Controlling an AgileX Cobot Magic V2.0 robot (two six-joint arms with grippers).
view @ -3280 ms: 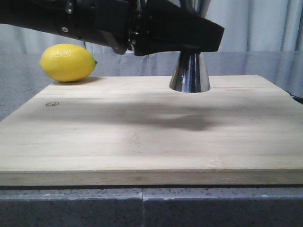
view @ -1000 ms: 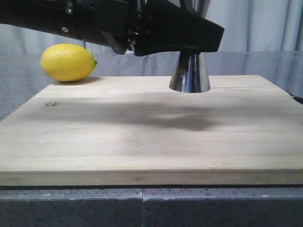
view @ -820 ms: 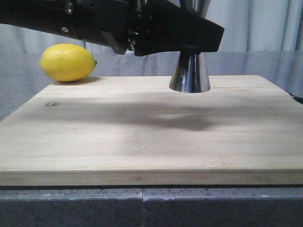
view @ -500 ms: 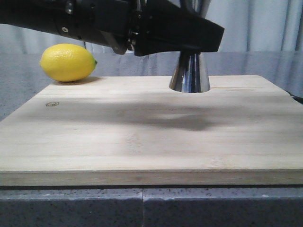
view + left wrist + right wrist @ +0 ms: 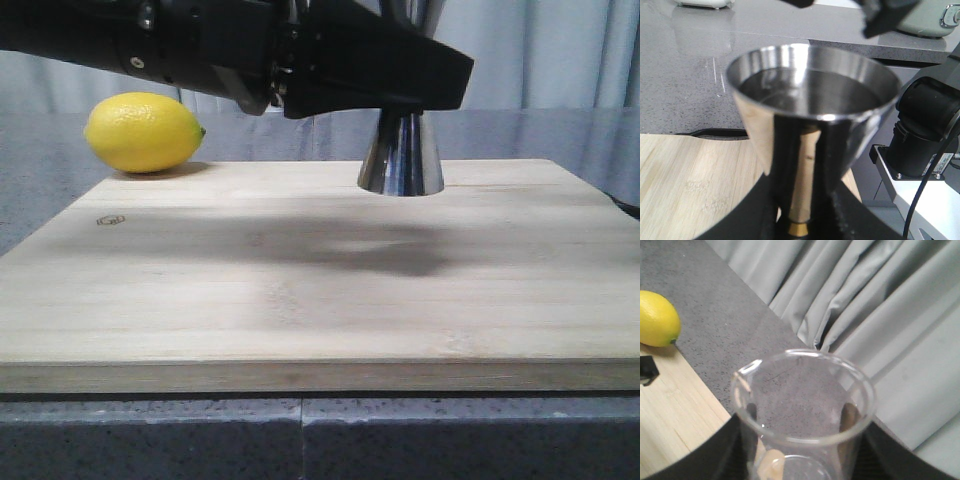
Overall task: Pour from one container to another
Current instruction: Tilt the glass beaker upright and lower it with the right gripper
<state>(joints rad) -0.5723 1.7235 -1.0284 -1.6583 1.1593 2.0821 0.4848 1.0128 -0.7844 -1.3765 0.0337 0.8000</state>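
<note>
Nothing has shifted since the earlier frames that we can make out: our left arm still stretches across the top of the front view, and the jigger's base hangs at the same spot above the board. Our left hand is clenched on the steel double jigger; in the left wrist view its dark fingers close around the narrow waist by the brass-coloured band, and the upper cone opens wide above them, its inside shiny with what looks like liquid, though we cannot be certain of that. From the front, the jigger's lower cone is held upright above the wooden cutting board, toward the far edge and right of centre, with the arm hiding its upper part. Our right hand grasps the clear glass beaker; the right wrist view shows dark fingers on either side of the glass wall and the round rim upright, with the pouring lip at one side. We cannot tell from that view whether anything is inside the beaker, and it does not appear in the front view. A yellow lemon lies on the grey speckled counter just beyond the board's far left corner, apart from the jigger. Grey curtains hang behind the counter. A small printed mark sits near the board's left edge.
</note>
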